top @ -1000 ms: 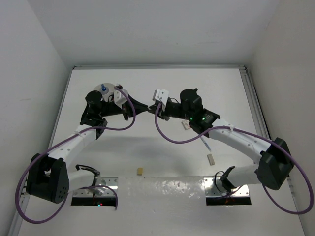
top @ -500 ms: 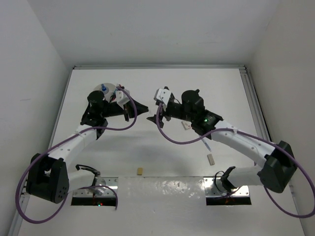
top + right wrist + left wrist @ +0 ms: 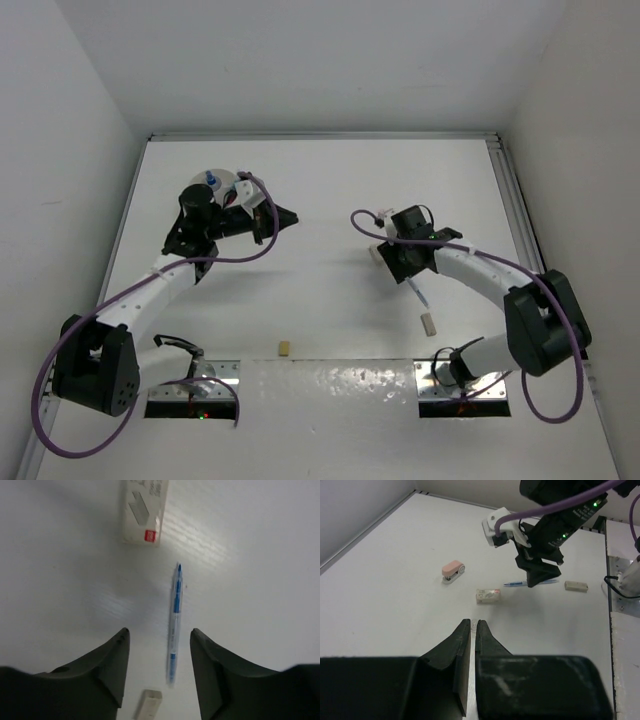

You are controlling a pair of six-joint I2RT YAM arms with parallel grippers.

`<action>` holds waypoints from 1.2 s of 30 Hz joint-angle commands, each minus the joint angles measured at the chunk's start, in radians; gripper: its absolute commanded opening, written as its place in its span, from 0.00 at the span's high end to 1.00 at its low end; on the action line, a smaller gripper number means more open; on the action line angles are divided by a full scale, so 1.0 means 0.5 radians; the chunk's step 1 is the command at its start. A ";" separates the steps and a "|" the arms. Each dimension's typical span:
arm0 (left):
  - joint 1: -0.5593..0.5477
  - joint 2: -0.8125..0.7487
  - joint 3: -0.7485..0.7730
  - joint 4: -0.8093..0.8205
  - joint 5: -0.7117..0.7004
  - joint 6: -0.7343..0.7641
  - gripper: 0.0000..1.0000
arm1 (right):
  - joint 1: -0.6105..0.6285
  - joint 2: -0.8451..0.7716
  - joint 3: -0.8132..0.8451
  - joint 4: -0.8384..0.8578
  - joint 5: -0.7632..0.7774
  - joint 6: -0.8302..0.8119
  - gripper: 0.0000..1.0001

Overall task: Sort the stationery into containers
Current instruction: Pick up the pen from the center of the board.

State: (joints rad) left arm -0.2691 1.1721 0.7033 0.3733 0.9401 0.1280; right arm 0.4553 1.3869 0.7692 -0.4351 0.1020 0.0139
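My left gripper (image 3: 290, 215) (image 3: 474, 625) is shut, with a small clear bit showing between its tips, seemingly the clear tape ring (image 3: 474, 624). It hovers right of the white bowl (image 3: 222, 178), which holds the blue-capped bottle (image 3: 211, 180). My right gripper (image 3: 403, 268) (image 3: 159, 632) is open, pointing down over the blue pen (image 3: 174, 615) (image 3: 418, 291), which lies between its jaws on the table. The left wrist view shows the pink stapler (image 3: 453, 570), a white block (image 3: 488, 595) and the pen (image 3: 520, 583). The red-and-blue pen is out of view.
A tan block (image 3: 429, 323) (image 3: 148, 704) lies near the pen's near end. Another tan block (image 3: 284, 348) lies near the front metal plates. The white block with a red mark (image 3: 145, 510) (image 3: 377, 252) lies just beyond the pen. Walls close in the left, right and back.
The grippers stood tip to tip at mid-table. The right arm has pulled away to the right and turned down over the blue pen. The left gripper has drawn back slightly, still shut.
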 commanded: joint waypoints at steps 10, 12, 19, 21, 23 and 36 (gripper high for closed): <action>0.017 -0.120 0.124 -0.081 -0.095 -0.081 1.00 | -0.239 0.334 0.042 -0.056 -0.032 0.153 0.51; 0.020 -0.120 0.146 -0.063 -0.098 -0.145 1.00 | -0.263 0.420 0.045 -0.053 -0.081 0.153 0.59; 0.032 -0.108 0.222 0.017 -0.052 -0.400 1.00 | -0.337 0.530 0.051 0.008 -0.152 0.101 1.00; 0.035 -0.101 0.244 0.024 -0.018 -0.464 1.00 | -0.337 0.482 0.054 0.008 -0.146 0.046 1.00; 0.041 -0.092 0.268 0.039 0.016 -0.507 1.00 | -0.334 0.360 0.084 -0.010 -0.155 -0.012 1.00; 0.032 0.009 0.551 0.131 0.347 -0.704 1.00 | 0.062 -0.344 0.308 0.363 -1.124 -0.412 1.00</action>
State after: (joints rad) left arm -0.2581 1.1728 0.9241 0.3996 1.0748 -0.1932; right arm 0.4301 1.2484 0.9134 -0.3706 -0.3126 -0.1543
